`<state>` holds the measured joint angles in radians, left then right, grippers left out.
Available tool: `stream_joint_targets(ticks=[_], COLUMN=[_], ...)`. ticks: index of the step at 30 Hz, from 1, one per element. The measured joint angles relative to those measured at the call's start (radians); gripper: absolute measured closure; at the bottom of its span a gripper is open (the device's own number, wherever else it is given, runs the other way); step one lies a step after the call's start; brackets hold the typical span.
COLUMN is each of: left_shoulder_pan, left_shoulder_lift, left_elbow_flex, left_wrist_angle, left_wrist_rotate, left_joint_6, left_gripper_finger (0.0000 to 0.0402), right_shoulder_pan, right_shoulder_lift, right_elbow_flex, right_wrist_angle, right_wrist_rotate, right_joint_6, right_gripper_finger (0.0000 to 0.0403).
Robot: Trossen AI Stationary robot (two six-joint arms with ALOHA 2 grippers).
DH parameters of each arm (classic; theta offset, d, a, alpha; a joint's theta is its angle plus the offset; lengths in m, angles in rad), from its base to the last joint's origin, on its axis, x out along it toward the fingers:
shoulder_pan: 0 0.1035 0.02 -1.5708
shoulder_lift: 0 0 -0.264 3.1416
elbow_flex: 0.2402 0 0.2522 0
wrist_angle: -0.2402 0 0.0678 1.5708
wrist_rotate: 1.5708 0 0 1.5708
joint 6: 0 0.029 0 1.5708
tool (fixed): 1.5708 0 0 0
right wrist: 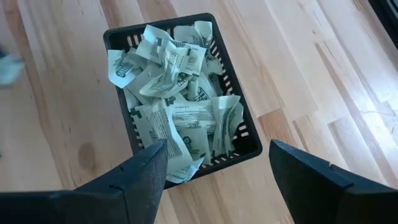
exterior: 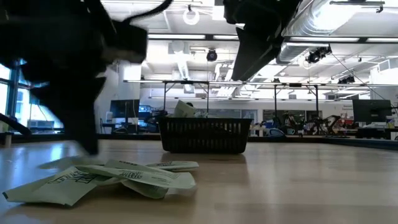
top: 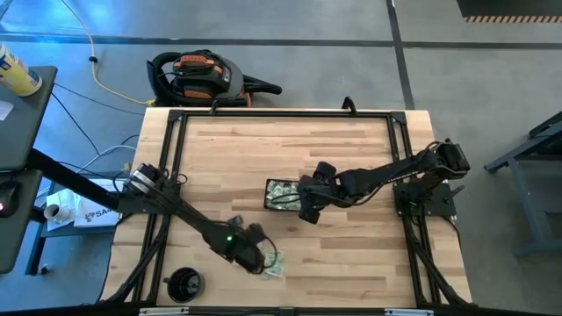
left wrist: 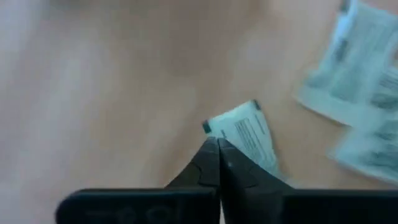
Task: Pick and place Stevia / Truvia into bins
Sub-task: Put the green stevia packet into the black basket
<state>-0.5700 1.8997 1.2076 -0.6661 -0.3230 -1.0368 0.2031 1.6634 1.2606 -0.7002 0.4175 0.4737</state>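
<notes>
High view: left hand (top: 255, 254) was low at the near edge of the tabletop (top: 290, 140), right at a small pile of sachets (top: 272, 263); right hand (top: 309, 204) hung over the near-right side of the tray (top: 284, 195), which sat approx. mid-tabletop and was packed w/ sachets. A round black cup (top: 184, 283) stood at the near-left corner, well apart from the pile. Low view: loose sachets (exterior: 118, 177) lay flat and overlapping in the foreground, tray (exterior: 204, 135) farther back w/ paper poking above its rim; dark arm shapes hung from above on the left and over the tray. Left wrist view: left hand (left wrist: 217, 144) had its fingers (left wrist: 200, 168) pressed together, tips meeting at the edge of one sachet (left wrist: 245, 134); whether it was actually pinched I couldn't tell. More sachets lay off to the side, blurred. Right wrist view: right hand (right wrist: 217, 163) stood wide apart w/ nothing between its fingers (right wrist: 144, 177), above the tray (right wrist: 245, 140), which was crammed w/ crumpled sachets (right wrist: 177, 93), one corner spilling over the wall.
</notes>
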Motion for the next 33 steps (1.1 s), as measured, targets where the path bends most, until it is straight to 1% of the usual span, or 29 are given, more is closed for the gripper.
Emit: stream_joint_targets(ticks=[1, 2, 3, 5, 7, 9, 12, 14, 16, 19, 22, 25, 26, 29, 33], left_shoulder_pan=[-0.005, -0.012, -0.017, -0.02, -0.018, -0.009, 0.002, 0.001, 0.004, 0.013, 0.038, 0.074, 0.087, 0.125, 0.168], left_shoulder_lift=[0.0, -0.004, -0.008, -0.011, -0.003, -0.007, -0.008, -0.007, -0.005, 0.0, -0.001, -0.004, -0.005, -0.01, -0.013], left_elbow_flex=[0.033, 0.064, 0.085, 0.094, 0.093, 0.096, 0.097, 0.096, 0.089, 0.053, 0.012, -0.025, -0.043, -0.086, -0.126], left_wrist_angle=[-0.055, -0.07, -0.066, -0.109, -0.154, -0.184, -0.206, -0.198, -0.148, -0.085, -0.022, -0.015, 0.011, 0.07, 0.113], left_wrist_rotate=[-0.06, -0.117, -0.148, -0.158, -0.139, -0.135, -0.111, -0.087, -0.066, -0.033, -0.019, 0.012, 0.024, 0.102, 0.155], left_joint_6=[0.097, 0.2, 0.286, 0.419, 0.474, 0.46, 0.337, 0.286, 0.277, 0.269, 0.22, 0.171, 0.161, 0.164, 0.168], left_gripper_finger=[0.0377, 0.0379, 0.0378, 0.036, 0.0314, 0.0257, 0.0171, 0.0121, 0.008, 0.0044, 0.0037, 0.0051, 0.0059, 0.009, 0.0149], right_shoulder_pan=[0.0, 0.0, 0.0, 0.0, 0.0, 0.0, 0.0, 0.0, 0.0, 0.0, 0.0, 0.0, 0.0, 0.0, 0.0], right_shoulder_lift=[0.0, 0.0, 0.0, 0.0, 0.0, 0.0, 0.0, 0.0, 0.0, 0.0, 0.0, 0.0, 0.0, 0.0, 0.0], right_elbow_flex=[0.0, 0.0, 0.0, 0.0, 0.0, 0.0, 0.0, 0.0, 0.0, 0.0, 0.0, 0.0, 0.0, 0.0, 0.0], right_wrist_angle=[0.0, -0.001, -0.002, -0.011, -0.025, -0.043, -0.084, -0.104, -0.116, -0.113, -0.11, -0.109, -0.11, -0.111, -0.116], right_wrist_rotate=[0.0, 0.0, -0.002, -0.003, -0.006, -0.008, -0.007, -0.007, 0.0, 0.013, 0.027, 0.043, 0.046, 0.047, 0.047], right_joint_6=[0.0, -0.001, -0.001, -0.002, -0.002, -0.002, 0.0, 0.001, 0.001, 0.001, 0.001, 0.001, 0.0, -0.001, -0.002], right_gripper_finger=[0.0132, 0.0132, 0.0132, 0.0132, 0.0132, 0.0132, 0.0132, 0.0131, 0.0132, 0.0131, 0.0132, 0.0132, 0.0131, 0.0131, 0.013])
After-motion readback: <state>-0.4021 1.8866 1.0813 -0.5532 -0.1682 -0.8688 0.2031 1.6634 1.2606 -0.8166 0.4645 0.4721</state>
